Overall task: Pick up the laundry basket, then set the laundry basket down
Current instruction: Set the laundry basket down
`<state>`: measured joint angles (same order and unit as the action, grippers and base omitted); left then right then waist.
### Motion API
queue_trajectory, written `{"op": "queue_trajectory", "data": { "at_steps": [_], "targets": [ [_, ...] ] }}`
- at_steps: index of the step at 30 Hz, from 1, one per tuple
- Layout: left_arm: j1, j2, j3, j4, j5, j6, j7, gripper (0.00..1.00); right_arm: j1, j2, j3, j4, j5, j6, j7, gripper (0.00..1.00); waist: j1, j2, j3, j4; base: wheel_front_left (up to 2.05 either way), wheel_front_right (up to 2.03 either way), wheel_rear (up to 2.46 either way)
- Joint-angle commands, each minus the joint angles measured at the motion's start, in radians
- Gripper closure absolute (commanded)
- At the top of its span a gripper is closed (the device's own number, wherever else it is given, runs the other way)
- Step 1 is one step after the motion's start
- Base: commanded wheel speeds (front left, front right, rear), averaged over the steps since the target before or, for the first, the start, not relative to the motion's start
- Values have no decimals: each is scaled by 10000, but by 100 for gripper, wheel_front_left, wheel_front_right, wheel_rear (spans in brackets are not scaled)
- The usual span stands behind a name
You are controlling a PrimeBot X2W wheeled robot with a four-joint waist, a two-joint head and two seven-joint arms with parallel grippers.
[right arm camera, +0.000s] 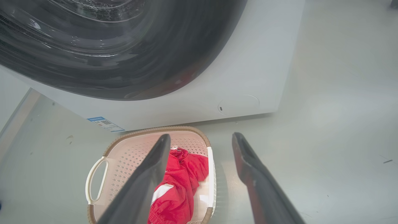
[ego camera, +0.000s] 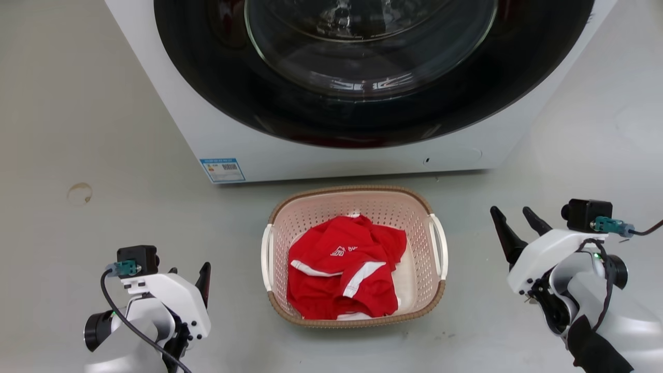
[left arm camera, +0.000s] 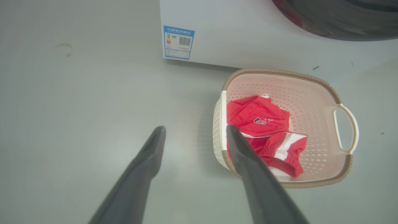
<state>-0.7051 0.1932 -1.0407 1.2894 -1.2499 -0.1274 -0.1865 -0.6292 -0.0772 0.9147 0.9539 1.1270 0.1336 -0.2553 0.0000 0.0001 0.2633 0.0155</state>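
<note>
Task not started as far as can be judged. Laundry basket [ego camera: 362, 204] sits flat on the floor [ego camera: 103, 129], just at 6 o'clock of the washing machine [ego camera: 311, 155] front in the head view, near it but not touching. A red garment [ego camera: 342, 264] with white trim is bunched inside. Left tool [ego camera: 189, 268] is at about 9 o'clock of the basket, well apart from it, fingers spread and empty. In the left wrist view one finger overlaps the basket's near rim, but that looks like line of sight only, no contact. Right tool [ego camera: 510, 211] is at about 3 o'clock of the basket, also apart from it, fingers spread, holding nothing. Both white side handles, left handle [ego camera: 267, 256] and right handle [ego camera: 440, 248], are free and ungripped. Left to do, by my read: close in on the handles or rim from both sides, clamp, lift, then set the basket down again. So pickup and set-down both remain.
</note>
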Motion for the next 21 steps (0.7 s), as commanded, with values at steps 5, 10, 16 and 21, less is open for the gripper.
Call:
{"op": "queue_trajectory", "data": {
  "at_steps": [5,10,16,21],
  "targets": [
    [211,419,137,13,34,102,-282,0,458,-13,-58,-107,-23,-29,-65,0,0,-1,-651,-111,0,0,0],
    [360,467,123,13,123,144,-515,0,721,-69,-304,-272,-274,-29,-65,0,0,-1,-1101,-63,0,0,0],
    [508,466,163,5,248,187,-694,0,1151,-152,-688,-479,-612,-29,-65,0,0,-1,-1618,110,0,0,0],
    [665,456,224,-76,219,129,-709,0,1380,-227,-715,-419,-814,-29,-65,0,0,-1,-1964,273,0,0,0]
  ]
}}
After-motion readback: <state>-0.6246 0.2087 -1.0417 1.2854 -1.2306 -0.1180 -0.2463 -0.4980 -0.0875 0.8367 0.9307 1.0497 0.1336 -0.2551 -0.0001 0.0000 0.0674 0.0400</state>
